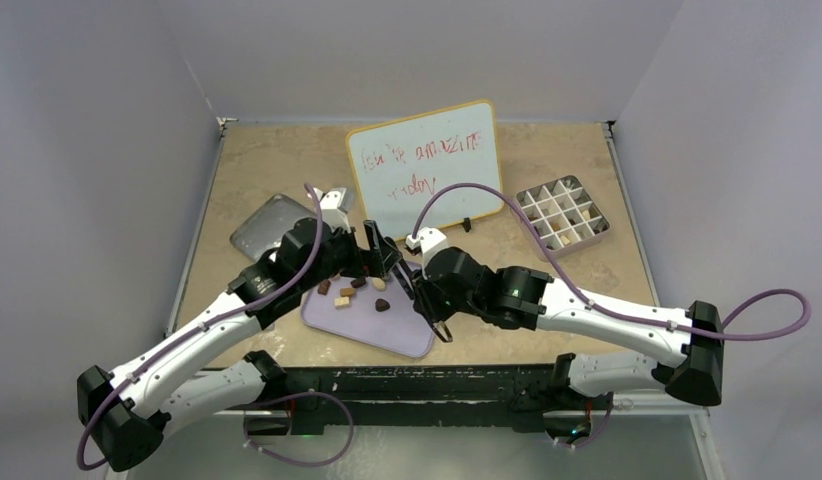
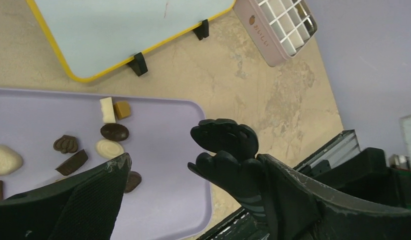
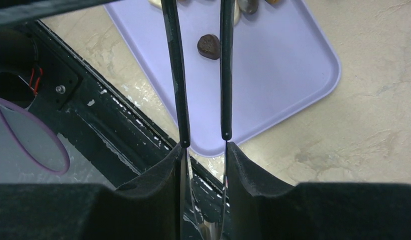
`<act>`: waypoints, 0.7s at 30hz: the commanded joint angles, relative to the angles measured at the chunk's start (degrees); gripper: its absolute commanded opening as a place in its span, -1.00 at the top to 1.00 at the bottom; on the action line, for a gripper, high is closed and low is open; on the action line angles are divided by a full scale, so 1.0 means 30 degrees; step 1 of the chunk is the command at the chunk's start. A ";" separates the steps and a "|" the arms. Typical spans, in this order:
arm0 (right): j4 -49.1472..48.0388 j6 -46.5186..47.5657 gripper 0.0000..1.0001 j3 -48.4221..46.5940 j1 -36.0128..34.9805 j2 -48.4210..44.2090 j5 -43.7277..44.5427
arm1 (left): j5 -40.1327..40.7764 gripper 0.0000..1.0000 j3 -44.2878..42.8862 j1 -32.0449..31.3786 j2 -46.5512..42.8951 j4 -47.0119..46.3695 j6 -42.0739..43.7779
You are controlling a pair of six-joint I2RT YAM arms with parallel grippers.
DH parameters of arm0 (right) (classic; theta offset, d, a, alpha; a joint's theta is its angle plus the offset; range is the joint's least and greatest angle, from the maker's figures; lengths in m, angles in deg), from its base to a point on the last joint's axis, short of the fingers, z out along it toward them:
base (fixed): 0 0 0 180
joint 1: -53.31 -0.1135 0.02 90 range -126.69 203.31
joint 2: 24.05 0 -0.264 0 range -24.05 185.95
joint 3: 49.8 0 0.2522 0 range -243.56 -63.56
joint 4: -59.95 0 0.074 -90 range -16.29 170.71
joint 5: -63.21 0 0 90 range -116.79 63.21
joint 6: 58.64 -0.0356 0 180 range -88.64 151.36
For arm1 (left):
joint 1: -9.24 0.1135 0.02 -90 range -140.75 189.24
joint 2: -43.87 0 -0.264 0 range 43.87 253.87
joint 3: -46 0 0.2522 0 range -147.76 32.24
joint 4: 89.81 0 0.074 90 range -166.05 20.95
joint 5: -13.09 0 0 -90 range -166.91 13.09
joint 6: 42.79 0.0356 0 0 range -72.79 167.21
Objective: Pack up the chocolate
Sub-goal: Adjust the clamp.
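Note:
Several chocolate pieces [image 1: 352, 290], dark brown, tan and cream, lie on the lavender tray [image 1: 397, 335]. In the left wrist view they sit at the tray's [image 2: 163, 200] left part, among them a dark oval [image 2: 114, 132] and a cream block [image 2: 107, 109]. My left gripper [image 2: 192, 165] hangs open over the tray [image 1: 377, 255]. My right gripper [image 3: 205, 149] is shut on black-tipped metal tongs [image 3: 223, 75], whose scalloped heads [image 2: 223, 140] show between my left fingers. One dark chocolate [image 3: 208, 46] lies between the tong arms, on the tray [image 3: 283, 70].
A pale pink gridded box [image 1: 562, 215] stands at the back right, also in the left wrist view [image 2: 276, 30]. A yellow-framed whiteboard [image 1: 427, 165] stands behind the tray. A grey lid-like plate [image 1: 270, 225] lies at the left. The table's front rail [image 3: 108, 130] borders the tray.

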State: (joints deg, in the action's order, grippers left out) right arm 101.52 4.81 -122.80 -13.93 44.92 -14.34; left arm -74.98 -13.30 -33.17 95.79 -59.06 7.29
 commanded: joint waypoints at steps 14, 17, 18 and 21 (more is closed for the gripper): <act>0.0921 0.0122 0.33 -0.0788 -0.0122 -0.1865 0.2691 | 0.1703 -0.73 0.1464 -0.0015 0.0006 0.1747 -0.0601; 0.1112 0.0117 0.33 -0.0909 -0.0119 -0.1732 0.3007 | 0.1722 -0.72 0.1683 -0.0013 -0.0158 0.1880 -0.0519; 0.1178 0.0067 0.33 -0.0954 -0.0115 -0.1649 0.3066 | 0.1742 -0.72 0.1701 -0.0013 -0.0215 0.1944 -0.0495; 0.1367 0.0115 0.33 -0.1143 -0.0124 -0.1342 0.3213 | 0.1815 -0.71 0.1774 -0.0013 -0.0397 0.2011 -0.0462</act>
State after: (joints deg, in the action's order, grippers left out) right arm 104.02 5.27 -122.94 -14.56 40.81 -10.76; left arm -70.74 -8.86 -33.17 96.27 -54.97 5.78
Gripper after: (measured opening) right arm 0.344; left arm 0.862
